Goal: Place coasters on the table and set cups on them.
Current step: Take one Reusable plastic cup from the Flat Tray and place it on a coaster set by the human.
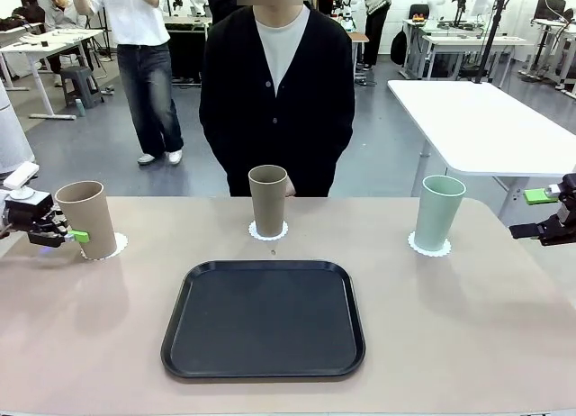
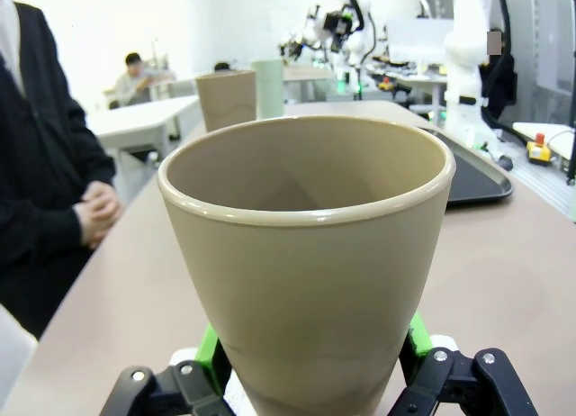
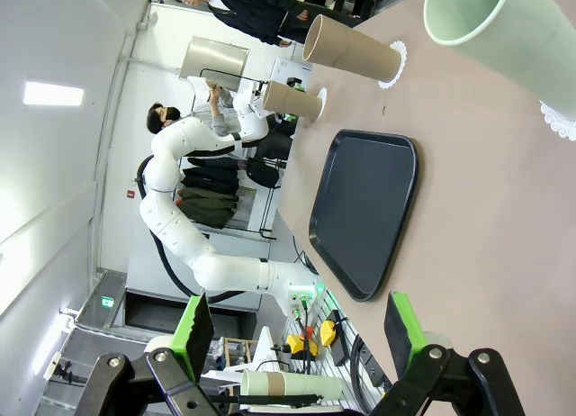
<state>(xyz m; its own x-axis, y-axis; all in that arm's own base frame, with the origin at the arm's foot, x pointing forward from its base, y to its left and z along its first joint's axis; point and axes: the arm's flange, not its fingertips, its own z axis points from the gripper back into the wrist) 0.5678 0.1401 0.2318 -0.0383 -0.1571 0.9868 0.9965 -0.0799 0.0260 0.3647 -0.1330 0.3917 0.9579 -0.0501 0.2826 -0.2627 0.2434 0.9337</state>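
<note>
on the large beige-tan table point(image 1: 468, 326), three small round white paper doilies with scalloped edges each carry a tall tapered matte tumbler. the left tan-brown tumbler point(image 1: 86, 218) stands on the left doily point(image 1: 118, 246) near the table's left edge, the middle tan-brown tumbler point(image 1: 268, 200) on the middle doily point(image 1: 268, 233) just in front of the person in a black cardigan point(image 1: 276, 92), and the pale mint green tumbler point(image 1: 437, 212) on the right doily point(image 1: 429, 247).

the left gripper point(image 2: 310, 362) has its green pads on either side of the left tumbler's lower body; whether they press it or just flank it, i cannot tell. the right gripper point(image 3: 297, 330) hangs past the table's right edge, well apart from the mint tumbler, jaws spread wide and holding nothing. a black rounded plastic tray point(image 1: 264, 319) lies in the table's middle.
</note>
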